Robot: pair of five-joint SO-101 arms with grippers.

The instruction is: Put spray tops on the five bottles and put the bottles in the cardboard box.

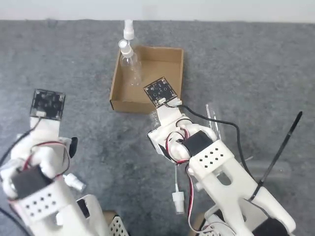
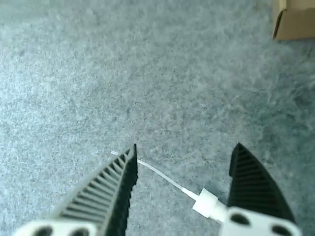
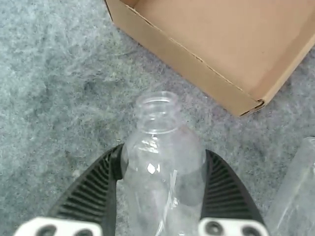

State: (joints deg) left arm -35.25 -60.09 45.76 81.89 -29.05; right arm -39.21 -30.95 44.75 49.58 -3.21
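The brown cardboard box [image 1: 128, 105] sits open on the grey carpet [image 1: 246, 59], with two clear capped bottles [image 1: 131, 66] inside it at one corner. Just in front of the box, the right claw [image 3: 162, 155] is clamped around a clear plastic bottle [image 3: 157, 123] whose threaded neck is open. The left claw [image 2: 186, 147] hangs spread wide over a white spray top [image 2: 209, 204] with a thin tube, lying on the carpet.

Grey carpeted table [image 1: 256, 64] bears cardboard box [image 1: 128, 104] and spray tops [image 1: 178, 200].
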